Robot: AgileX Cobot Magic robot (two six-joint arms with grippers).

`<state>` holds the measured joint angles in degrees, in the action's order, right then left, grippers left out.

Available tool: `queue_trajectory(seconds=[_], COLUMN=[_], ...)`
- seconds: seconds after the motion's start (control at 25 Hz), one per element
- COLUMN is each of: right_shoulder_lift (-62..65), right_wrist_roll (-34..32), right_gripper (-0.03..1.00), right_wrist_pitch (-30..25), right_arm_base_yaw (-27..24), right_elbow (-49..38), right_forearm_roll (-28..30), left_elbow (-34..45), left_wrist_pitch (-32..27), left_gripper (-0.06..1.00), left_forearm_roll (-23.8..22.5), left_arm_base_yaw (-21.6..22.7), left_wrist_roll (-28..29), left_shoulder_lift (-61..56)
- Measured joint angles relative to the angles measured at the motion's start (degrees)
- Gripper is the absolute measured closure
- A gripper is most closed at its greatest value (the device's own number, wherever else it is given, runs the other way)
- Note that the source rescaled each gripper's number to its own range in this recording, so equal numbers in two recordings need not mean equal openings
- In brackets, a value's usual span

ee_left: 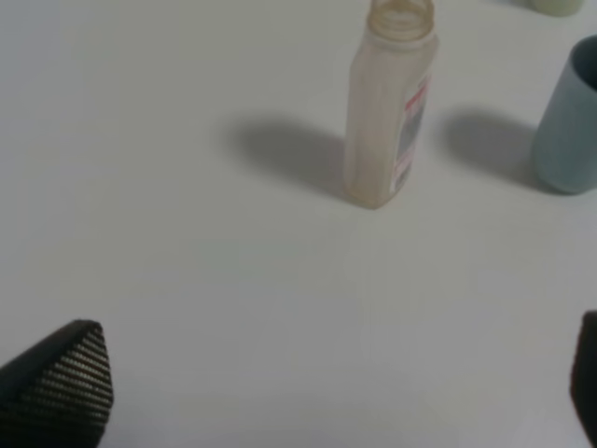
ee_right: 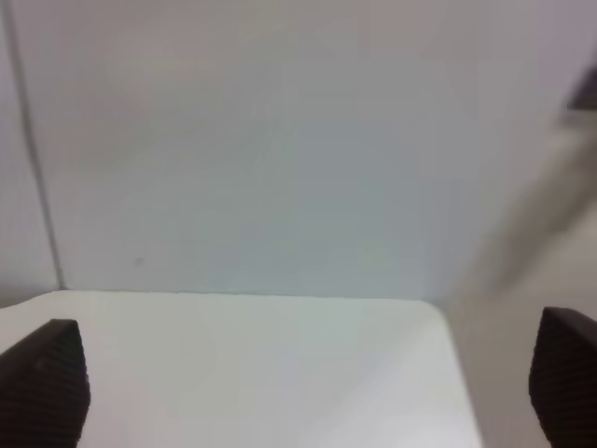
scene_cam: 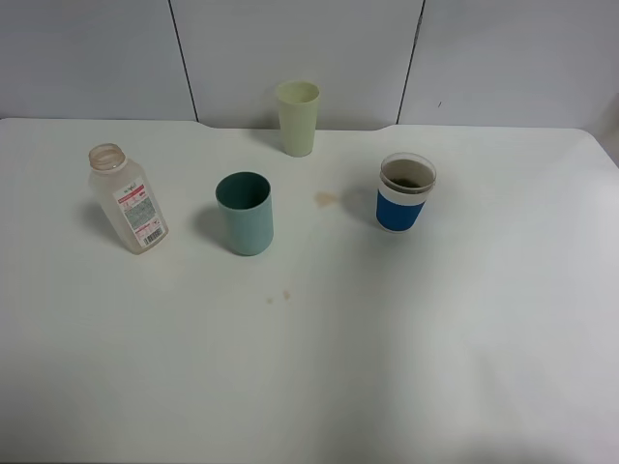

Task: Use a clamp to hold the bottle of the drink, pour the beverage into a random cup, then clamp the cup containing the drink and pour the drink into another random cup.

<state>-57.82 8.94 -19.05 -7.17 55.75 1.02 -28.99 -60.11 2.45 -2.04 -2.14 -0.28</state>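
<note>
The bottle of the drink stands upright and uncapped at the table's left, looking empty. To its right is the teal-green cup, whose inside I cannot make out. The clear blue-banded cup at the right holds a little brown beverage. Neither arm shows in the high view. In the left wrist view the bottle and the teal cup stand ahead of my left gripper, which is open and empty. My right gripper is open and empty too, facing the wall over a table corner.
A taller pale yellow-green cup stands at the back near the wall. A brownish spill stain lies between the teal and blue-banded cups, and small drops mark the white table nearer the front.
</note>
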Motion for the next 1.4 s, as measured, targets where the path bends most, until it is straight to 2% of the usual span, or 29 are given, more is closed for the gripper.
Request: queue_trajectory(seconds=[0.32, 0.52, 0.72, 0.84, 1.04, 1.4], right_shoulder_lift=[15.08, 23.56, 30.24, 32.94, 36.70, 48.41], right_wrist_roll=[-0.02, -0.02, -0.02, -0.02, -0.19, -0.19], right_gripper=[0.16, 0.16, 0.16, 0.16, 0.16, 0.16], right_wrist_pitch=[-14.63, -20.81, -31.85, -36.67, -38.66, -39.08], right_arm_base_yaw=[-1.38, -1.38, -1.38, -1.02, 0.87, 1.24], right_elbow=[0.00, 0.00, 0.00, 0.00, -0.13, -12.13], right_forearm_roll=[-0.05, -1.02, -2.22, -2.49, -2.63, -2.91], left_elbow=[0.00, 0.00, 0.00, 0.00, 0.00, 0.00], left_wrist_pitch=[0.00, 0.00, 0.00, 0.00, 0.00, 0.00], left_gripper=[-0.05, -0.05, -0.05, -0.05, -0.05, -0.05], left_forearm_roll=[0.00, 0.00, 0.00, 0.00, 0.00, 0.00], left_arm_base_yaw=[0.00, 0.00, 0.00, 0.00, 0.00, 0.00], left_wrist_roll=[0.00, 0.00, 0.00, 0.00, 0.00, 0.00], left_shoulder_lift=[0.00, 0.00, 0.00, 0.00, 0.00, 0.00])
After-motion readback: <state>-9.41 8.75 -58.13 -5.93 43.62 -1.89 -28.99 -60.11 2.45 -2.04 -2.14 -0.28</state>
